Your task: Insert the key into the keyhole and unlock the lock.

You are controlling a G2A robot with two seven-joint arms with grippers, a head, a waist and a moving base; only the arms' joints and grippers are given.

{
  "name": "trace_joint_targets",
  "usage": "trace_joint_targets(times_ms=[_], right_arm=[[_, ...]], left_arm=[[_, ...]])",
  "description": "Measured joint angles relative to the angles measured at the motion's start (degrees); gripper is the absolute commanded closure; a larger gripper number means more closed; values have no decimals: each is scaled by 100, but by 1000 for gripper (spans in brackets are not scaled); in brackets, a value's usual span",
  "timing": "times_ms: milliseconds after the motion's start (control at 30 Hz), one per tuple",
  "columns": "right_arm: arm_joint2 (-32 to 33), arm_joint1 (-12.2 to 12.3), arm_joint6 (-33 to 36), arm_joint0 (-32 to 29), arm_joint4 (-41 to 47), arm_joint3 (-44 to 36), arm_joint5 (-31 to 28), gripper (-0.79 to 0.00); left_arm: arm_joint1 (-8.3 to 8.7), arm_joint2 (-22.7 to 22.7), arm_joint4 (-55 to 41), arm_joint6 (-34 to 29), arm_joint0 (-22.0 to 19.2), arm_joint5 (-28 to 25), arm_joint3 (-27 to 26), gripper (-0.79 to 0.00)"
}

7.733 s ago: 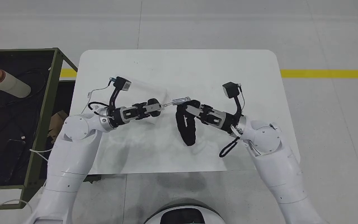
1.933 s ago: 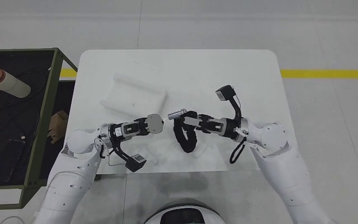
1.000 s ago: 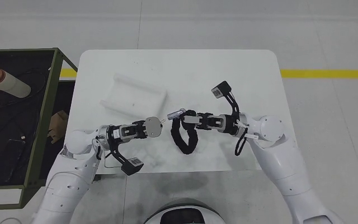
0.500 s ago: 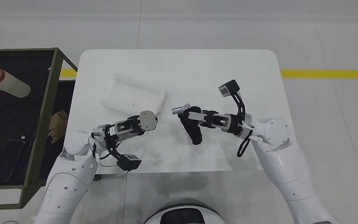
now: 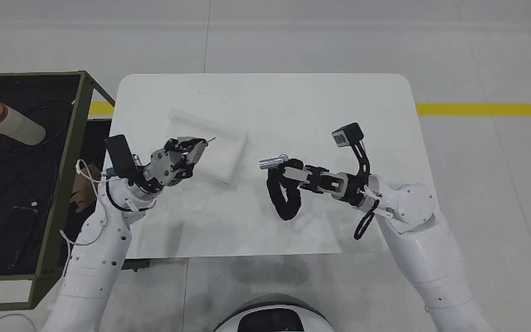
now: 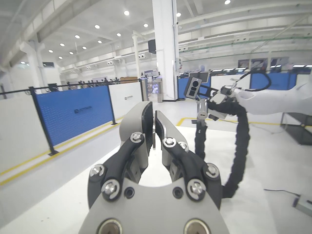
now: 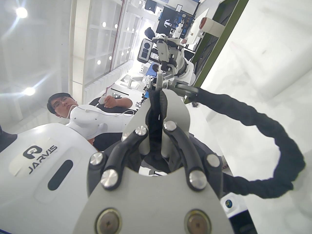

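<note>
My left gripper (image 5: 192, 152) is shut on a thin metal key (image 6: 153, 133) and is held over the table's left side, above the white tray (image 5: 217, 156). The key's tip (image 5: 207, 140) sticks out past the fingers. My right gripper (image 5: 288, 171) is shut on the cable lock's black cable near the middle of the table. Its silver cylinder (image 5: 271, 163) points toward the left arm, a clear gap away. In the left wrist view the keyhole end (image 6: 201, 114) faces me, and the black cable loop (image 6: 241, 147) hangs below it. In the right wrist view the fingers (image 7: 175, 108) pinch the lock's black cable.
A green cart (image 5: 50, 91) with cables stands off the table's left edge. The white table (image 5: 348, 108) has bare surface at the back and right. A small grey device (image 6: 302, 202) with a wire lies in the left wrist view.
The left arm has swung away from the lock to the left, carrying the key over the tray. The right arm has stayed near the middle, still holding the lock.
</note>
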Motion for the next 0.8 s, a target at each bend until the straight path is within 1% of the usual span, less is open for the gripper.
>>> trace_joint_targets(times_ms=[133, 200, 233, 333, 367, 433, 467, 533, 567, 633, 667, 733, 767, 800], right_arm=[[0, 0, -4, -4, -4, -5, -2, 0], [41, 9, -175, -129, -206, -153, -67, 0], [66, 13, -289, -190, -347, -234, -116, 0], [114, 16, -551, -277, -541, -399, -291, 0], [133, 20, -601, -279, -619, -421, -330, 0], [132, 25, -649, -284, -765, -473, -321, 0], [112, 25, -673, -287, -813, -512, -297, 0], [80, 22, -705, -286, -825, -545, -261, 0], [56, 20, -718, -279, -830, -558, -240, 0], [31, 18, -716, -269, -839, -576, -234, 0], [28, 17, -712, -267, -840, -578, -235, 0], [29, 18, -711, -267, -841, -578, -237, 0], [30, 18, -711, -267, -841, -578, -238, 0], [30, 18, -711, -268, -841, -577, -238, 0]], left_arm=[[0, -3, 164, 50, 3, 78, -5, 0], [-1, 13, 125, 13, 34, 67, -4, 0], [-8, 41, 20, -95, 95, 22, -4, 0], [-7, 401, -1097, -1024, 209, -272, 97, 0], [35, 637, -1877, -1628, 175, -287, 103, 0], [143, 921, -3339, -2788, 56, -279, 77, 0], [229, 1054, -4417, -3658, -16, -258, 69, 0], [359, 1180, -6045, -4983, -129, -12, -18, 0], [442, 1188, -7125, -5857, -200, 371, -130, 0], [551, 1078, -8697, -7127, -271, 1113, -271, 0], [606, 960, -9662, -7894, -289, 1604, -307, 0], [646, 825, -10868, -8836, -297, 2173, -310, 0], [648, 811, -11449, -9257, -296, 2348, -306, 0], [646, 813, -11757, -9446, -296, 2354, -304, 0]])
